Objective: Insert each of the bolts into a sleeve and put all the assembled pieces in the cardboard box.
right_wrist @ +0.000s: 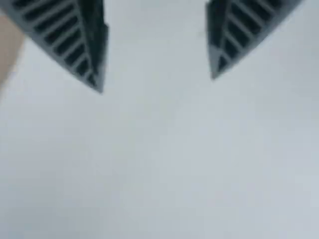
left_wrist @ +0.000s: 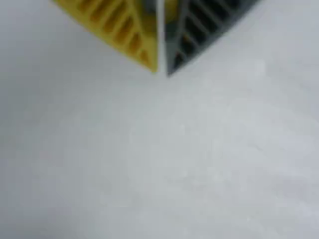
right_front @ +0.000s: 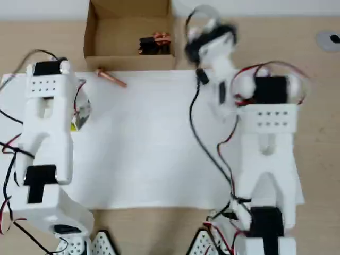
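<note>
Looking down from the high view, a brown open-topped cardboard box (right_front: 91,37) stands at the far edge of the wooden table (right_front: 319,111), with a small cluster of copper-coloured and black assembled pieces (right_front: 155,43) lying inside it toward its right wall. A slim copper-coloured metal piece (right_front: 110,77), bolt or sleeve I cannot tell, lies loose and slanted on the far edge of the white sheet (right_front: 149,154), just outside the near left corner of the box. The white left arm (right_front: 48,122) sits over the left side of the sheet, near that loose piece but apart from it; the white right arm (right_front: 265,143) stands over the right side, its blurred upper end just beside the right wall of the box. From the left wrist view, the left gripper (left_wrist: 160,69) has its yellow ribbed finger (left_wrist: 119,30) and dark grey ribbed finger (left_wrist: 199,30) pressed tip to tip, nothing between them, above bare white sheet. From the right wrist view, the right gripper (right_wrist: 157,82) has two dark grey ribbed fingers (right_wrist: 75,35) spread wide apart, holding nothing, over white surface with a sliver of tan table at the edge.
</note>
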Robot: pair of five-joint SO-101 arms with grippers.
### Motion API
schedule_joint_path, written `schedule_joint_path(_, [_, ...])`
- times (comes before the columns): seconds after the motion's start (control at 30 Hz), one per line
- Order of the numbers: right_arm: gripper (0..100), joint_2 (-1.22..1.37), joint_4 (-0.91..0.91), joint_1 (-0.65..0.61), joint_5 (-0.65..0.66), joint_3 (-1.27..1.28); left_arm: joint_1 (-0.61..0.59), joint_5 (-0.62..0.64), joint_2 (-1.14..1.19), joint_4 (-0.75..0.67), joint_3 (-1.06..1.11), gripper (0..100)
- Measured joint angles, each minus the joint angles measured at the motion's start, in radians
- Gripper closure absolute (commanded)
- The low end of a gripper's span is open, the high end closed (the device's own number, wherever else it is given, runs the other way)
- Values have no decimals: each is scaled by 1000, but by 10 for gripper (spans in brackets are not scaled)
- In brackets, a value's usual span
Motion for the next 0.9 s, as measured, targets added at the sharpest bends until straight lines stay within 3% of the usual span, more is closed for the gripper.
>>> schedule_joint_path(0.1, [822,-48,-41,2,21,153,31,58,9,6,-173,991])
schedule_joint_path(0.3, [822,-81,-103,2,28,193,172,69,64,-60,-493,990])
schedule_joint_path(0.53, [822,-81,-106,3,28,199,178,81,342,-81,-563,990])
schedule_joint_path(0.73, [822,-81,-106,3,28,216,157,293,483,-104,-661,990])
schedule_joint_path(0.9, [822,-81,-132,3,28,296,157,331,511,-147,-841,990])
